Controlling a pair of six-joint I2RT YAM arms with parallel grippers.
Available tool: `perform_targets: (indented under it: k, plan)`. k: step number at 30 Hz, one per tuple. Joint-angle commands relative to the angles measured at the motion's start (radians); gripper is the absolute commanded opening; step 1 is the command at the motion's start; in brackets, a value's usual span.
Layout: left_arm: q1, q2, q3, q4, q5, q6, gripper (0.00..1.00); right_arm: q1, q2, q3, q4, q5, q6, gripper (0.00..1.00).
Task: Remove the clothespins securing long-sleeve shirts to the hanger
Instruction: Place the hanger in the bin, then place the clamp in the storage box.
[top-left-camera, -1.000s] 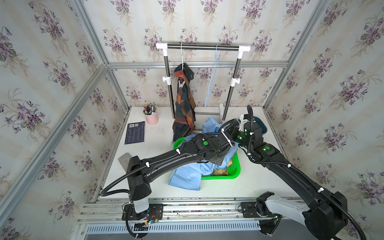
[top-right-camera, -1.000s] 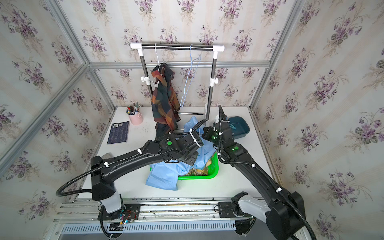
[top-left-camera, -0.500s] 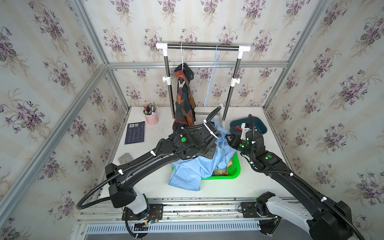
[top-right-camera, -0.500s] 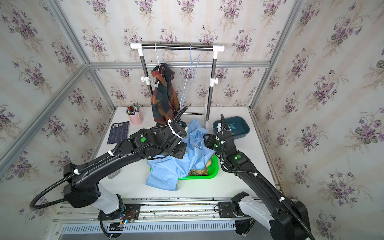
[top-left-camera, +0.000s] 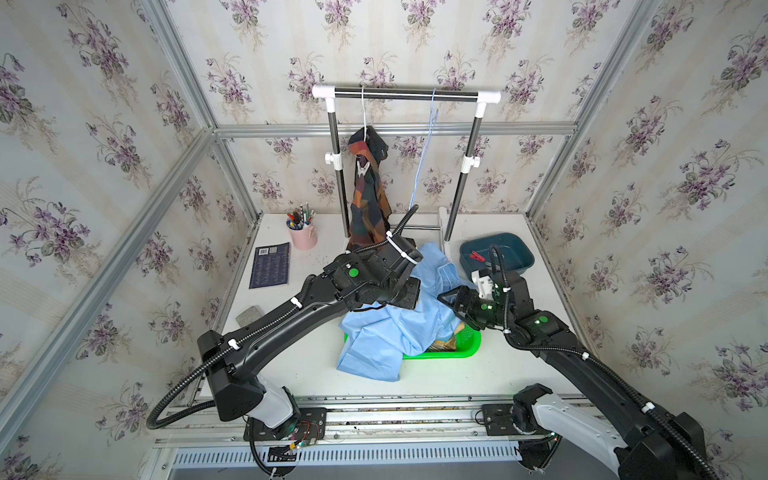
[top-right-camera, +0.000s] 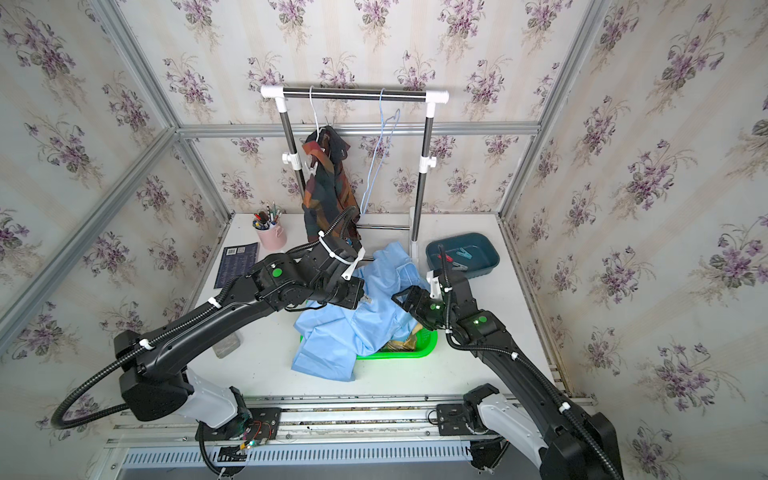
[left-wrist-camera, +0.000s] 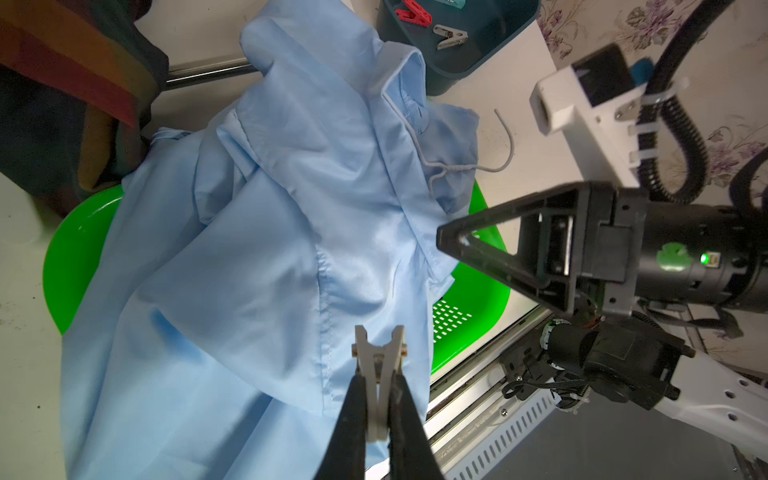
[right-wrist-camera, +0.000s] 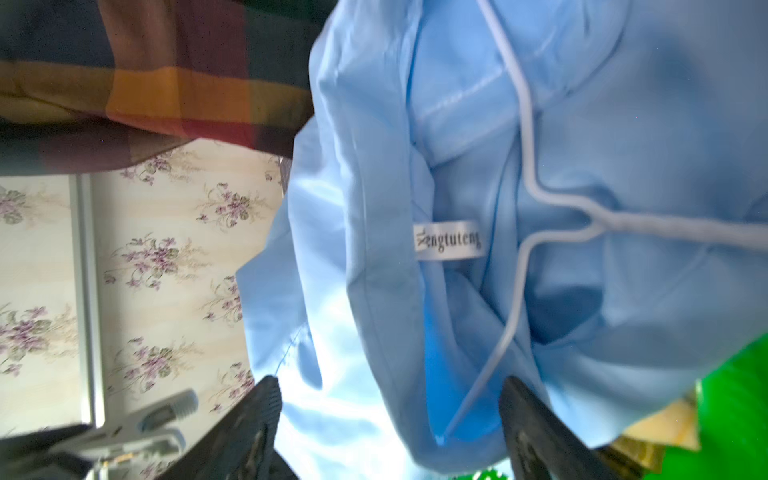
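Over blue shirt, left hand pinching whitish clothespin lengthwise, fork outward, right hand spread, empty.

Showing plain light blue on the crumpled shirt; carrying dark plaid of orange, red, green and navy on the hanging shirt. Peeking yellow-and-grey on the plaid shirt in the bright green basket. Displaying a red clothespin against the dark teal bin, plus a pale grey clothespin. Repeating purple flower sprigs across cream wallpaper.
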Motion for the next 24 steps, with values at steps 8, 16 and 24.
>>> perform_targets:
  k: [8, 16, 24]
  plan:
    - [0.166, -0.087, -0.214, 0.388, 0.356, 0.032, 0.06, 0.012, -0.007, -0.029, 0.570, -0.270, 0.254, 0.79]
    - [0.192, -0.249, -0.476, 0.769, 0.368, 0.099, 0.10, 0.012, 0.165, -0.061, 1.007, -0.376, 0.514, 0.74]
    - [0.193, -0.325, -0.630, 0.974, 0.361, 0.064, 0.12, 0.017, 0.222, -0.058, 1.073, -0.390, 0.566, 0.65]
